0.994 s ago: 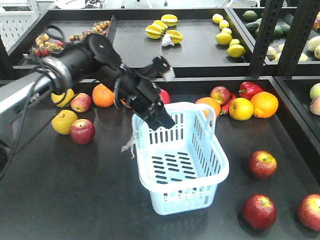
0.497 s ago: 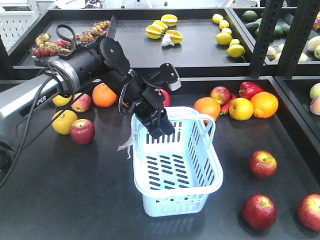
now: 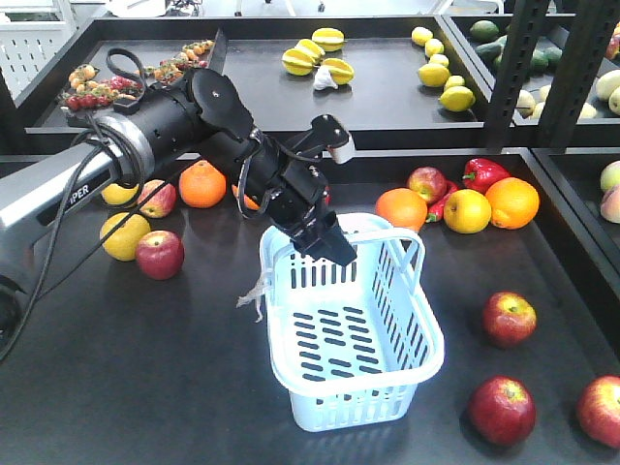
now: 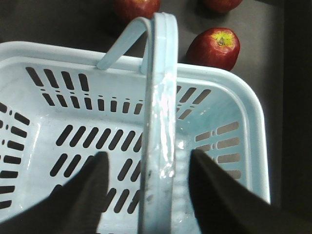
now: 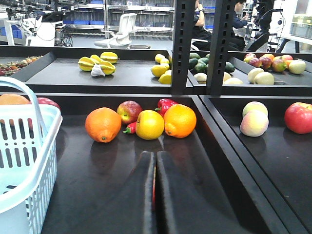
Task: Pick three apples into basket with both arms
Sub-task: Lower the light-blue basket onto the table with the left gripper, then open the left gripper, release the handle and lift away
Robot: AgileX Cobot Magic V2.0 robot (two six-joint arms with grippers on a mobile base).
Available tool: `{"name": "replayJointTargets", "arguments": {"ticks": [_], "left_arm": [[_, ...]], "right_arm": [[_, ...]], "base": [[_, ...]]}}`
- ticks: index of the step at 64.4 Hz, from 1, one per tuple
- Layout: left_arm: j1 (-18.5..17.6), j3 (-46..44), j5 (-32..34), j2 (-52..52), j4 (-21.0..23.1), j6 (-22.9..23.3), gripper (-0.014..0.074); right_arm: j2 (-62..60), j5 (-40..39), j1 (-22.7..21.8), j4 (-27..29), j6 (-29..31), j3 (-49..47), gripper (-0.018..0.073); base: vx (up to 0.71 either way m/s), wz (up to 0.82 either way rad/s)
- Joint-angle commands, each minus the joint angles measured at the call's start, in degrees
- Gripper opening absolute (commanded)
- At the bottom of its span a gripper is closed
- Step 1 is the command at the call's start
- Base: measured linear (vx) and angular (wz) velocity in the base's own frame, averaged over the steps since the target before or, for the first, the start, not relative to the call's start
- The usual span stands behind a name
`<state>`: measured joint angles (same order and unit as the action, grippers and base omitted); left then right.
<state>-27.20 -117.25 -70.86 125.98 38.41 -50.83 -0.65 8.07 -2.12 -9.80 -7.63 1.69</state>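
Basket (image 3: pixel 360 407) has shifted right, nearer the apples (image 3: pixel 510 319); none loaded. Left gripper (image 3: pixel 327 242) straddles handle (image 4: pixel 158 97), seemingly unclamped; right gripper (image 5: pixel 156 161) closed, empty.

- The desk (image 3: pixel 145 368) is viewed from the front and above by the exterior camera, well back; the whole basket (image 3: pixel 354 329) is taken in.
- The left wrist view is aimed steeply down, very near, the basket handle (image 4: pixel 158 122) seen between the parted jaws.
- The right wrist view is held low and level past the pressed-together jaws; the basket, shared by all views, is caught at their left.
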Motion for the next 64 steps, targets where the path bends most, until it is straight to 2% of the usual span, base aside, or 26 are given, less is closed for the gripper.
{"name": "replayJointTargets", "arguments": {"ticks": [1,19,28,34,39,45,47,53,64], "left_arm": [[-0.2,-1.8,-0.8,-4.3,3.3,2.1,0.0470],[-0.1,-7.8,-1.1,-6.6,2.9,10.8,0.0469],[-0.1,-9.5,-1.1,-9.5,1.6,17.8,0.0409],[-0.1,-9.5,-1.1,-12.4,-2.7,23.3,0.0309],[-0.1,-9.5,-1.1,-15.4,-7.6,27.9,0.0176],[-0.2,-9.1,-1.1,-19.7,-11.2,31.0,0.0027],[-0.2,-8.3,-1.1,-21.1,-11.7,31.6,-0.0012],[-0.2,-3.4,-1.1,-27.1,-12.2,31.7,-0.0009],[-0.2,14.7,-1.0,-41.3,-13.9,31.1,-0.0008]], "right_arm": [[-0.5,-4.2,0.0,-0.7,0.2,0.6,-0.0004],[-0.5,-4.2,0.0,-0.7,0.2,0.6,-0.0004],[-0.5,-4.2,0.0,-0.7,0.2,0.6,-0.0004],[-0.5,-4.2,0.0,-0.7,0.2,0.6,-0.0004],[-0.5,-4.2,0.0,-0.7,0.2,0.6,-0.0004],[-0.5,-4.2,0.0,-0.7,0.2,0.6,-0.0004],[-0.5,-4.2,0.0,-0.7,0.2,0.6,-0.0004],[-0.5,-4.2,0.0,-0.7,0.2,0.6,-0.0004],[-0.5,-4.2,0.0,-0.7,0.2,0.6,-0.0004]], "base": [[0.00,0.00],[0.00,0.00],[0.00,0.00],[0.00,0.00],[0.00,0.00],[0.00,0.00],[0.00,0.00],[0.00,0.00],[0.00,0.00]]}}
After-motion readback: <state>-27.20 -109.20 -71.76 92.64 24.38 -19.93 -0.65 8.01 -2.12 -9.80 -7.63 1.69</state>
